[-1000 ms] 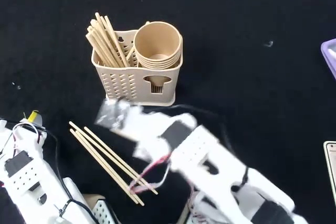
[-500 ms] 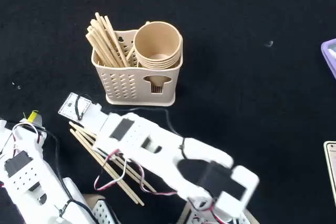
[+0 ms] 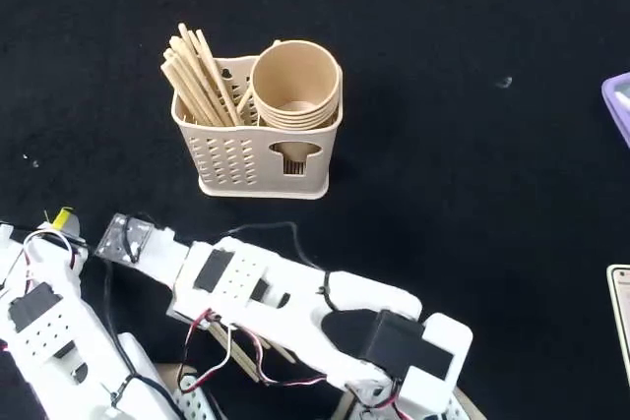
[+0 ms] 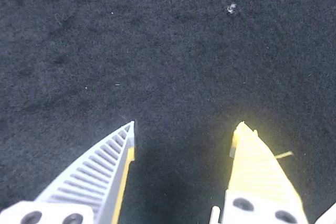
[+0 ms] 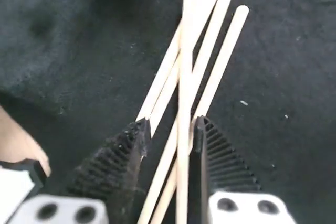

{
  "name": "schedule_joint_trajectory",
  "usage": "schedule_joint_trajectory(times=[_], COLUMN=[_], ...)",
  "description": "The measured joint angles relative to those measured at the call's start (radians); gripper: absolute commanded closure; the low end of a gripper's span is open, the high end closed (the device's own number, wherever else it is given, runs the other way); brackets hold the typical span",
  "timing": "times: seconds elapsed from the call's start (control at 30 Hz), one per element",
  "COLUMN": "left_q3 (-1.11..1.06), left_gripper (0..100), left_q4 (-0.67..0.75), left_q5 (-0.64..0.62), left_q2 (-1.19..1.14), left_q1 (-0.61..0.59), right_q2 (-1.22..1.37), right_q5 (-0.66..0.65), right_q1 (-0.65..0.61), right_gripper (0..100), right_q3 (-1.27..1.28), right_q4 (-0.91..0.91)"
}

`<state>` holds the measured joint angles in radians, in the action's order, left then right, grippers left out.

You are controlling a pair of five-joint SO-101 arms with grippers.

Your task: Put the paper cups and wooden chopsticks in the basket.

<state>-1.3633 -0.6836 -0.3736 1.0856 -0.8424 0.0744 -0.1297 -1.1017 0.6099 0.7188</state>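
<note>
The beige perforated basket (image 3: 258, 156) stands at the back left of the black table. It holds a stack of paper cups (image 3: 295, 86) and a bunch of wooden chopsticks (image 3: 197, 76). Several loose chopsticks (image 5: 202, 51) lie on the cloth near the front. My right gripper (image 5: 171, 123) has its black fingers part open around that bundle, low on the table. In the high view my right arm (image 3: 285, 302) covers most of them, and only their ends (image 3: 241, 363) stick out. My left gripper (image 4: 186, 125) hangs open over bare cloth at the front left.
A purple object (image 3: 618, 105) sits at the right edge, with a flat card-like thing (image 3: 621, 294) below it. A beige perforated piece (image 3: 187, 392) lies at the front edge between the arms. My left arm (image 3: 44, 327) stands close beside the right one.
My right arm swung left across the front of the table and came down over the loose chopsticks, which it now mostly covers. The left arm and the basket have not moved.
</note>
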Motion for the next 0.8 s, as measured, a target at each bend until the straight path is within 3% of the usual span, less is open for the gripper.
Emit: schedule_joint_trajectory(times=[0.2,0.43,0.63,0.8], left_q3=[0.000,0.000,0.000,0.000], left_gripper=[71,71,71,71], left_q4=[0.000,0.000,0.000,0.000], left_q5=[0.000,0.000,0.000,0.000], left_q2=[0.000,0.000,0.000,0.000], left_q1=[0.000,0.000,0.000,0.000], right_q2=[0.000,0.000,0.000,0.000], right_q5=[-0.002,-0.032,-0.052,-0.052], right_q1=[0.009,0.068,0.068,0.068], right_gripper=[93.2,82.6,82.7,93.3], right_q3=[0.003,0.003,0.003,0.003], right_q4=[-0.015,0.014,0.023,0.029])
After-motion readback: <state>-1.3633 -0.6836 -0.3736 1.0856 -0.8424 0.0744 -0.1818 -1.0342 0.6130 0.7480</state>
